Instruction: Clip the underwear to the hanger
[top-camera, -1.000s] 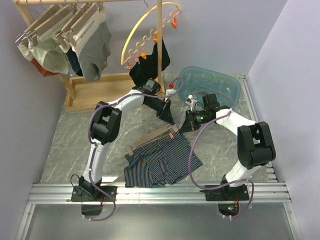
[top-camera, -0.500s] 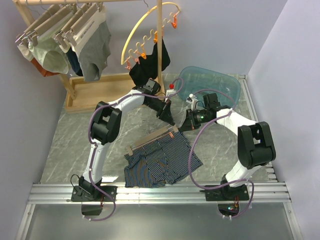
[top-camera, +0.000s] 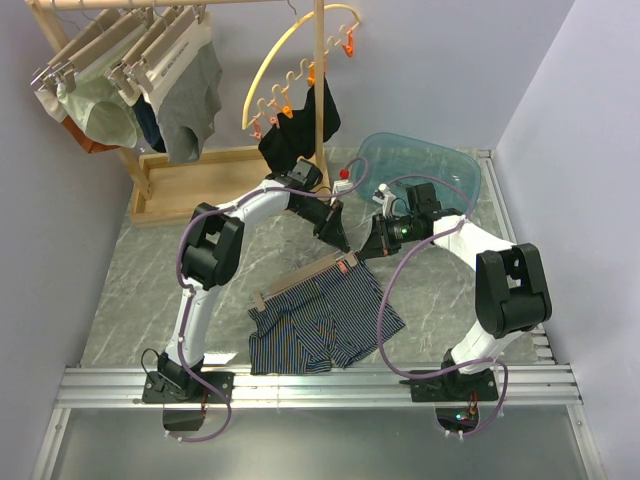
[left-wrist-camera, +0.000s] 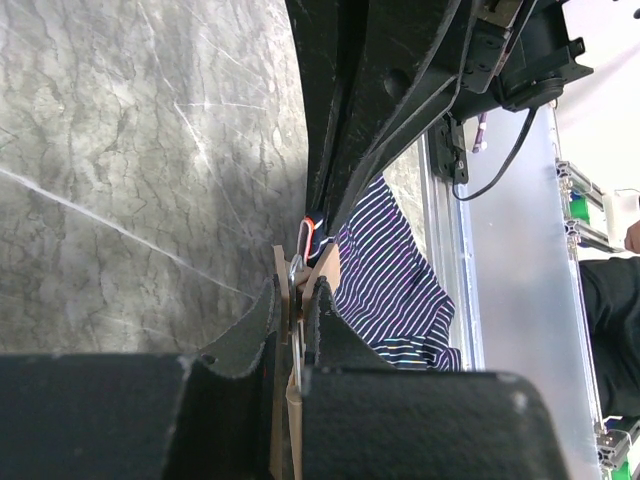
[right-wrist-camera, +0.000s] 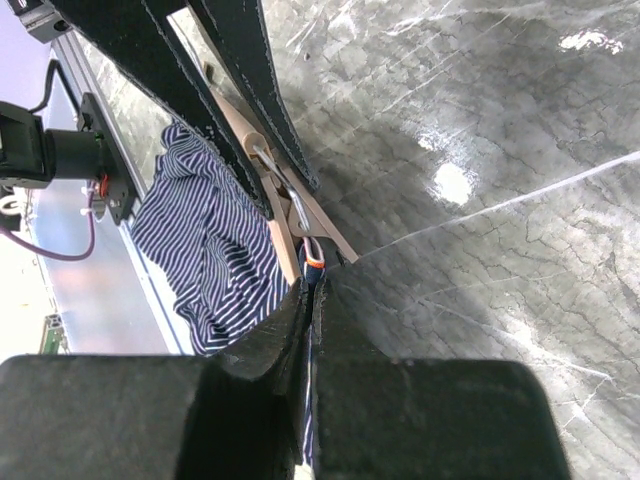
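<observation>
Here, the underwear (top-camera: 320, 325) lay spread on the table (top-camera: 140, 300), the hanger (top-camera: 300, 283) along its waistband. Left gripper (left-wrist-camera: 292, 300) clenched on the hanger's end clip. Right gripper (right-wrist-camera: 310, 292) pinched nearly closed beside that clip (right-wrist-camera: 313, 262); it held the waistband's corner. Fabric looked light, limp, prone to bunching; best taken at the firmer waistband edge. Hanger stiff.

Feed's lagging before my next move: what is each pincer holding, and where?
Left pincer grips the hanger's end clip; right pincer appears shut on the waistband's corner, at that clip.
</observation>
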